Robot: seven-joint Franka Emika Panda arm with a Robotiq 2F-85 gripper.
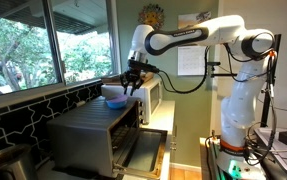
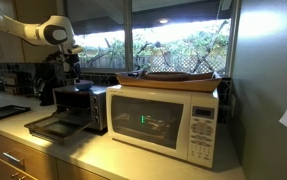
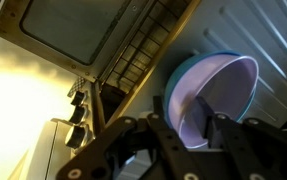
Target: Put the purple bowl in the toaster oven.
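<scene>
Perched on the ribbed top of a boxy dark grey metal toaster oven [image 1: 91, 132], drop-down door lowered: a small round blue plastic bowl, light purple inside. Black two-finger gripper [image 3: 183, 117] astride the bowl's near rim, one finger [image 3: 207, 118] inside; merely poised, not yet clamped. White boxy microwave [image 2: 168, 120] alongside.

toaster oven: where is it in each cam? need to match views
Exterior view: toaster oven lower left of centre, door dropped open.
Exterior view: toaster oven at left, beside the white microwave.
Wrist view: open door and rack across the upper left.
Shared landmark: the gripper above the oven's top.
</scene>
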